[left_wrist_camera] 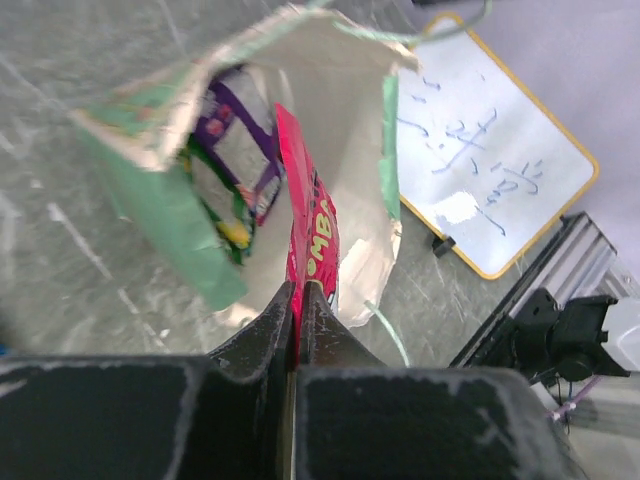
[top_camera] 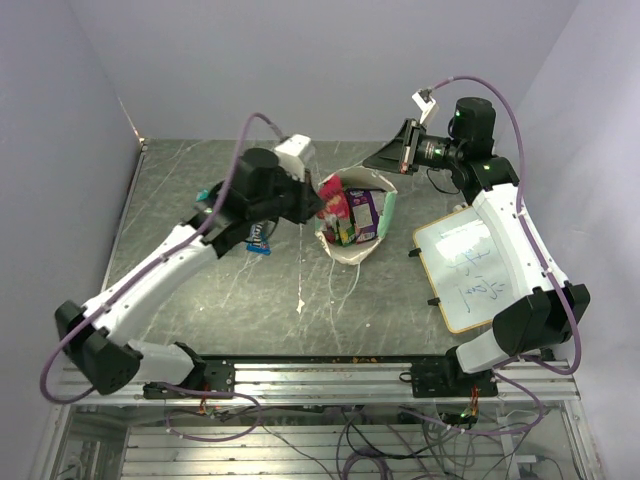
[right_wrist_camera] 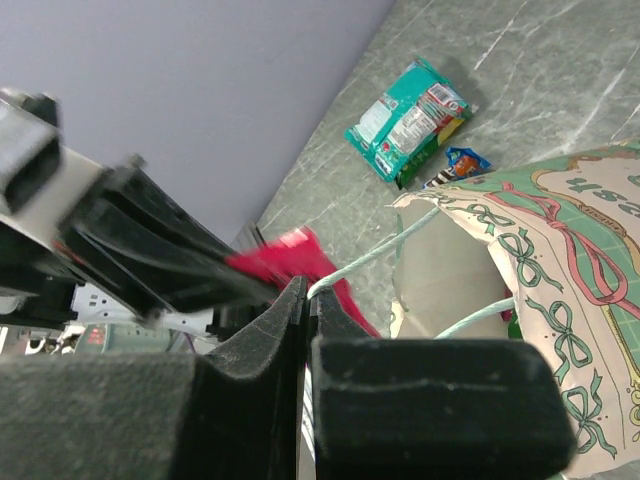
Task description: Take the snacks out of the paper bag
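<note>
My left hand (left_wrist_camera: 298,297) is clamped on a flat red snack packet (left_wrist_camera: 312,225) standing at the mouth of the beige paper bag with mint green sides (left_wrist_camera: 165,205). My right hand (right_wrist_camera: 306,297) is pinched shut on the bag's pale string handle (right_wrist_camera: 375,263); a green snack bag (right_wrist_camera: 408,120) and blue bar (right_wrist_camera: 463,163) lie on the grey desk (right_wrist_camera: 560,70) beyond.

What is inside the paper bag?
A purple packet and a green packet show inside the bag; the left gripper pinches a red packet at its mouth. The bottom is hidden.

Red packet (left_wrist_camera: 310,230), mint-sided beige paper bag (left_wrist_camera: 170,205), teal snack bag (right_wrist_camera: 410,120)
</note>
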### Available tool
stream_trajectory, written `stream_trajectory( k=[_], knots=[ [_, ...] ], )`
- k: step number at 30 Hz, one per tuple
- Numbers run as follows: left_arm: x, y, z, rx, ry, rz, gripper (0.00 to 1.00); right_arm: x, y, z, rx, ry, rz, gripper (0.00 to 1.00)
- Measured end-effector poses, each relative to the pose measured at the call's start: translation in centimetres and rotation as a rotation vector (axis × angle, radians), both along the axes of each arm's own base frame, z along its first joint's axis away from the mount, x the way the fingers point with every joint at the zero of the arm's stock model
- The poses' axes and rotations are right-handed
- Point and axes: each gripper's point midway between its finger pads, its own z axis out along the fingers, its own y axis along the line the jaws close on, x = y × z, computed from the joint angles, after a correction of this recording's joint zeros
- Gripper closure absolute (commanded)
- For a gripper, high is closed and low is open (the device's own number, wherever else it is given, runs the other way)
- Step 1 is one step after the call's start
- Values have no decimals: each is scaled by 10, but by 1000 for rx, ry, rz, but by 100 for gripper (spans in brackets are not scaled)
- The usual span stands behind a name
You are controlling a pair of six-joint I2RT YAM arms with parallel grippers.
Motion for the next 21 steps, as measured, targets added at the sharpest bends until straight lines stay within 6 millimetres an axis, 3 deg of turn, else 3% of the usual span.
stream_trajectory(
  k=[7,11,15,20,21],
  knots=[
    [15,91,70,-42,-135,285,93,0,0,0,0,-3,0,100],
    [28,135,73,-31,-143,466,93,1,0,0,-2,-6,-2,100],
    [55,161,21,20,-20,563,93,1,0,-1,-7,-9,-1,100],
    [86,154,-92,134,273,468,93,2,0,-2,-9,-6,0,100],
    [88,151,-106,151,309,446,93,2,0,-3,-9,-3,0,100]
  ],
)
